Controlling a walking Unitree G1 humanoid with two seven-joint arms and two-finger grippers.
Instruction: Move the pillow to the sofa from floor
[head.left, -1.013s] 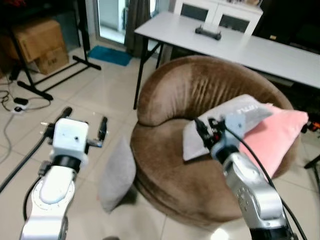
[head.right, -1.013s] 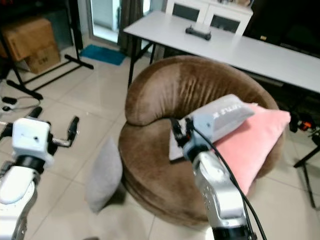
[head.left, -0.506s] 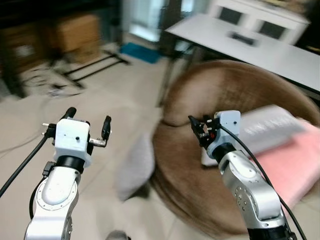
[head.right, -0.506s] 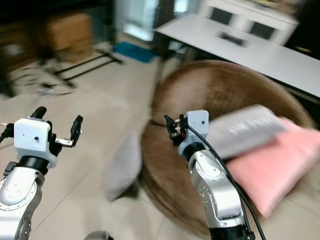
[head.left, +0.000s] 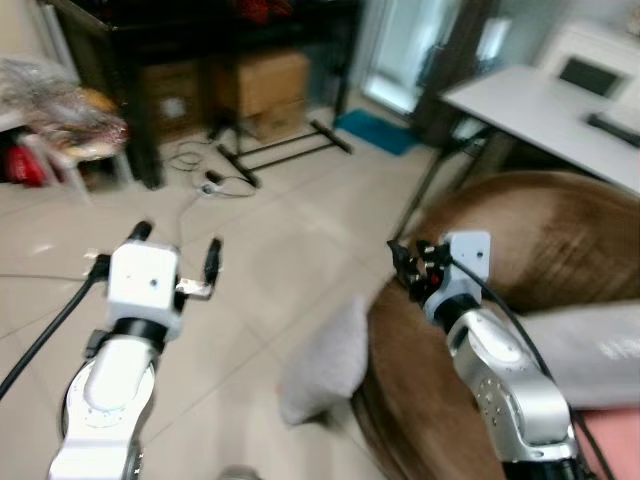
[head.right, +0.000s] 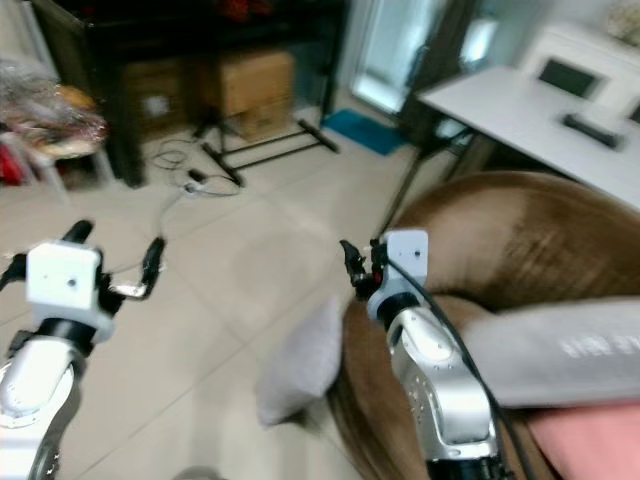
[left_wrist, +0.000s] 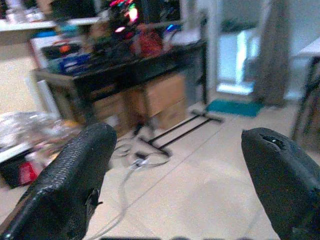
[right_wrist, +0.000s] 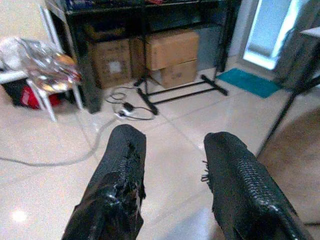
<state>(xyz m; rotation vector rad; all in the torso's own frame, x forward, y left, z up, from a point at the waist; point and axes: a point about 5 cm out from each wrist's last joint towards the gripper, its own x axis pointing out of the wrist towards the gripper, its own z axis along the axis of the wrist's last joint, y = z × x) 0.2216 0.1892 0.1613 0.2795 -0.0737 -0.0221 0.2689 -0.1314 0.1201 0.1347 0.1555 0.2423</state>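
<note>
1. At the far left I see a dark shelf (head.left: 150, 60) with cardboard boxes (head.left: 265, 85) under it, and a black stand (head.left: 285, 150) with cables (head.left: 215, 180) on the tiled floor (head.left: 290, 250).
2. My left end effector (head.left: 175, 262) is raised at the near left over the floor. Its two black fingers (left_wrist: 75, 185) are wide apart and hold nothing.
3. The grey pillow (head.left: 325, 365) is on the floor in the middle. It stands on its edge and leans against the left side of the brown sofa (head.left: 540, 250).
4. My right end effector (head.left: 408, 262) is up over the left rim of the sofa, above the pillow and not touching it. Its fingers (right_wrist: 120, 180) are a little apart, with nothing between them.
5. On the sofa seat, at the right, a second grey pillow (head.right: 580, 345) lies on top of a pink pillow (head.right: 590, 440).
6. Behind the sofa, at the far right, there is a white bench (head.right: 510, 110) with a small dark thing (head.right: 590, 128) on it.
</note>
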